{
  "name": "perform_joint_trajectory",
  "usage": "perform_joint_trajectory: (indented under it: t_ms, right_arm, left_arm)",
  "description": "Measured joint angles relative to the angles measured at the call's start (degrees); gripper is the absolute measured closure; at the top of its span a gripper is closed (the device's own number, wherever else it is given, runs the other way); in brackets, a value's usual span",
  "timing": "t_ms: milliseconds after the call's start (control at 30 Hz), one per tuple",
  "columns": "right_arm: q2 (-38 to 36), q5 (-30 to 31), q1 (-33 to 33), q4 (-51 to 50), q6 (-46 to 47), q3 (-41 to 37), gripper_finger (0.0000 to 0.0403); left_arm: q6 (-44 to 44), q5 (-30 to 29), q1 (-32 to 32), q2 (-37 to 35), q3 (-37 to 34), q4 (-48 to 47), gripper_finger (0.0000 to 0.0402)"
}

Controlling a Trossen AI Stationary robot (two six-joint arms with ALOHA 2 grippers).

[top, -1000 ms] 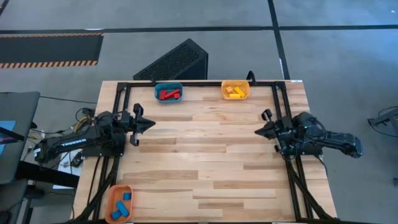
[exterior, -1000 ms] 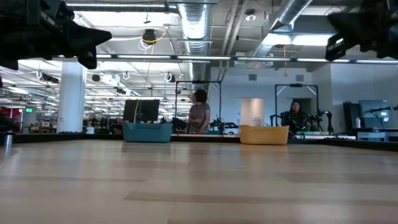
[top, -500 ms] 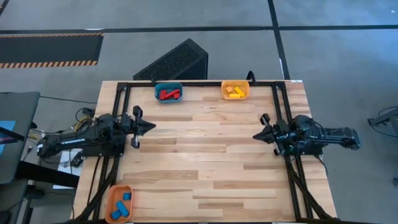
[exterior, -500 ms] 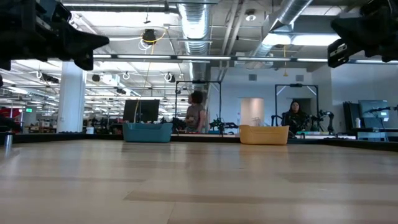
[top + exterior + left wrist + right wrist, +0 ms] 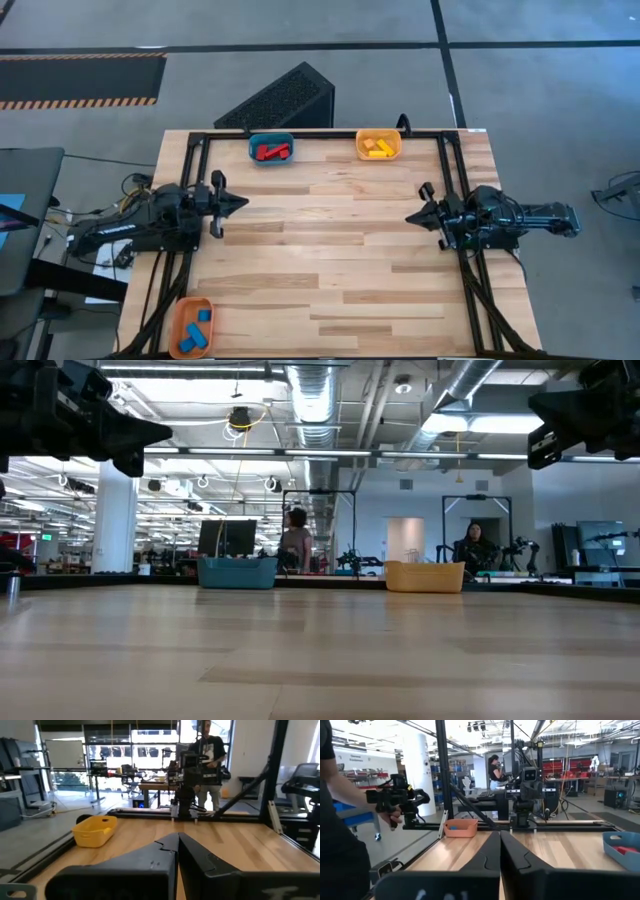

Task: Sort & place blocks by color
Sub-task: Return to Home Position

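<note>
The blocks lie in three bins. Red blocks (image 5: 270,152) are in the blue bin (image 5: 252,148) at the far edge. Beside it, yellow and orange blocks (image 5: 377,147) fill the yellow bin (image 5: 396,146). Blue blocks (image 5: 197,330) sit in the orange bin (image 5: 178,318) at the near left corner. My left gripper (image 5: 244,201) hangs shut and level above the table's left side, holding nothing. My right gripper (image 5: 408,216) is shut and level above the right side, facing it. The wrist views show each pair of fingertips closed together, left gripper (image 5: 177,839), right gripper (image 5: 495,836).
A black frame (image 5: 320,132) runs along the table's far, left and right edges. The wooden middle of the table (image 5: 325,250) lies between the two grippers. A person (image 5: 340,820) stands beyond the table holding a device; others are in the room behind (image 5: 296,545).
My right arm has swung so that it lies straight across the table, its gripper pointing at the left edge. My left arm has barely moved. Both grippers stay shut. A person in the room behind has walked leftward.
</note>
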Motion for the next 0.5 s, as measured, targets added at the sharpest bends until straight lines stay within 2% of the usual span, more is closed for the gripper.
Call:
perform_joint_trajectory:
  t_ms: [67,200,500]
  right_arm:
    - [0.0,-0.1,0.0,0.0,-0.1,0.0,0.0389]
    - [0.0,-0.2,0.0,0.1,-2.0,0.0,0.0386]
    - [0.1,0.1,-0.2,-0.4,-8.4,0.0,0.0385]
  left_arm:
    - [0.0,0.5,0.0,-2.4,0.0,-2.6,0.0401]
    - [1.6,1.7,0.0,-1.9,-0.8,-1.9,0.0402]
    - [2.2,0.5,0.0,-2.1,-0.8,-2.6,0.0402]
